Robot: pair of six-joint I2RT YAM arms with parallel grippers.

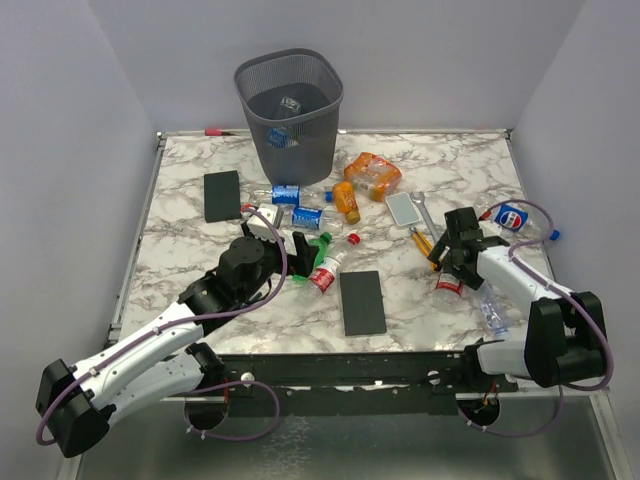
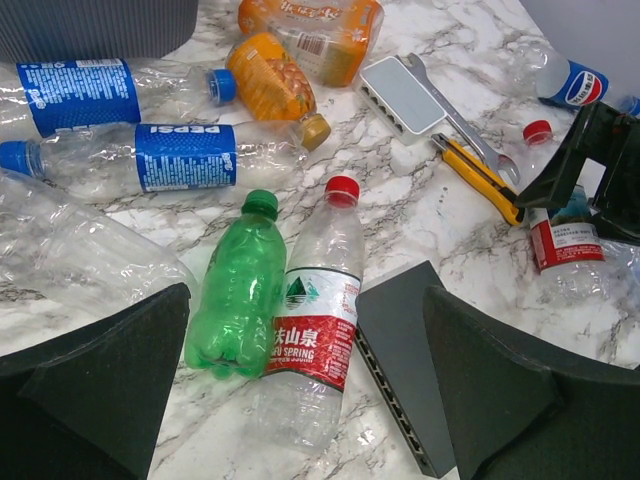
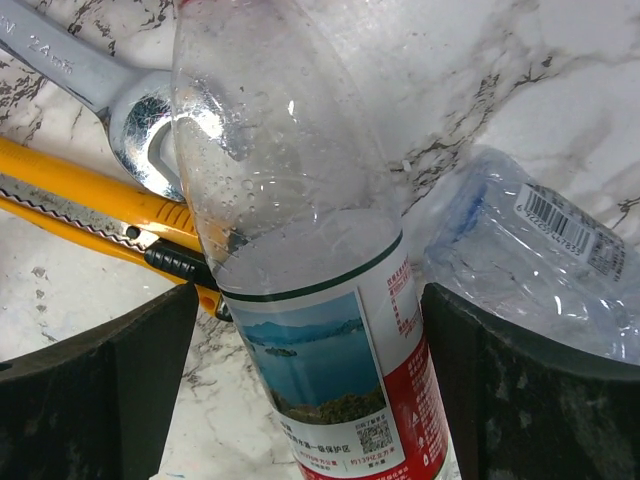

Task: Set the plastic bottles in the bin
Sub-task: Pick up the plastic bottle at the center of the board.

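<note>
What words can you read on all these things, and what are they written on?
"PEPSI", upside down: blue label of a clear bottle.
"SPRING": red label of the red-capped bottle beside the green bottle.
"ZA": wrench.
Too small or blurred: orange bottle label, barcode digits on the crushed bottle.

Bottles [image 1: 325, 270] before bin [image 1: 300, 150], perhaps some inside

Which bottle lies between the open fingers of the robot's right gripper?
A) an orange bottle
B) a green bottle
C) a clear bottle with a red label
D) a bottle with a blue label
C: the right wrist view shows the clear bottle with a red label lying on the table between the wide-apart fingers of the right gripper.
</note>
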